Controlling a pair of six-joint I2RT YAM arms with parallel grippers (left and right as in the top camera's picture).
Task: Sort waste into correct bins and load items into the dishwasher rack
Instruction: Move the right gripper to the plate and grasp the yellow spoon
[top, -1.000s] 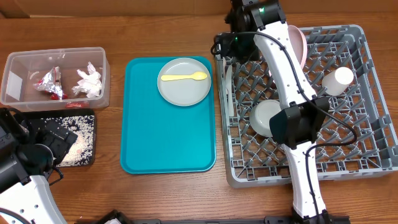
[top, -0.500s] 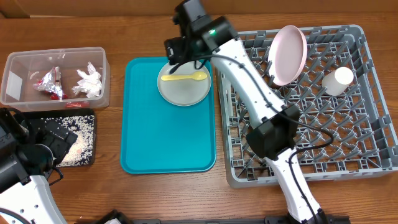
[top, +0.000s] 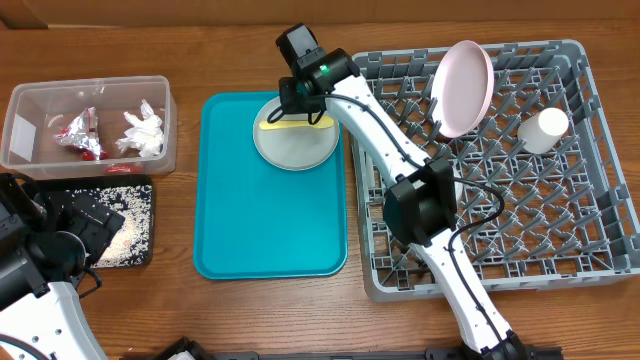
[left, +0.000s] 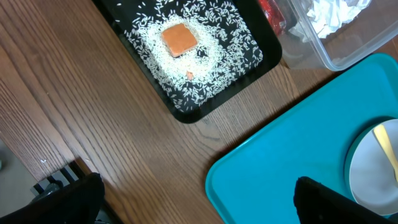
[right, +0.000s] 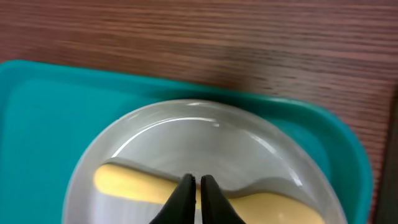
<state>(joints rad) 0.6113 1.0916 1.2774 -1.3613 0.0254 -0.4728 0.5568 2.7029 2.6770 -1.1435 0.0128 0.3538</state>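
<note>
Right arm was stretched across to the teal tray (right: 43, 106), its right jaws pinched shut, tips together at the narrow middle of the yellow spoon (right: 130, 180). The spoon lay flat in the grey plate (right: 186, 134), which sat on that tray. Whether any of the spoon was actually caught between the tips, the wrist view didn't show.

That was the worry. The tips met along the spoon's length and not across it, so the grip looked thin. A lift could have left the spoon behind or let it swing loose on the way to the dishwasher rack (top: 600, 150). A slim handle could also have dropped through the rack's grid floor, and a snagged rim might have dragged the plate across the tray.

The left jaws hung wide open and empty over the counter beside the black tray (left: 181, 114), with the orange cube (left: 179, 38) on its rice.
</note>
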